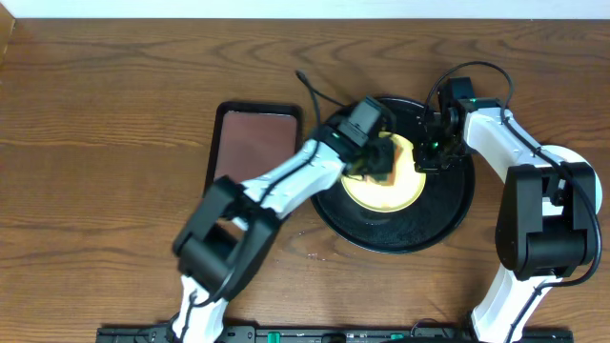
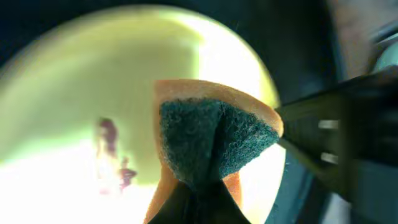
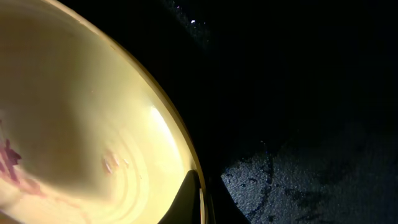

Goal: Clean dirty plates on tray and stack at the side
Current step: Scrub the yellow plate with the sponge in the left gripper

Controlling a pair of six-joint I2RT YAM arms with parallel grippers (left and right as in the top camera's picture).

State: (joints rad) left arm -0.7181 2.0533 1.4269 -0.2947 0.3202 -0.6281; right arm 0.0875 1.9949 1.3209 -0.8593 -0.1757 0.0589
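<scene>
Reddish plate (image 2: 74,68) smear (image 2: 109,134), wrist views only

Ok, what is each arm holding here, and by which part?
The left fingers pinch the sponge at its folded near end; the right fingers clamp the yellow plate by its rim.

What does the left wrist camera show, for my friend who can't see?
The left claw pinches a folded orange sponge with a green scrubby side over a yellow plate. A red-brown smear sits on the plate, and the black tray shows around it.
</scene>
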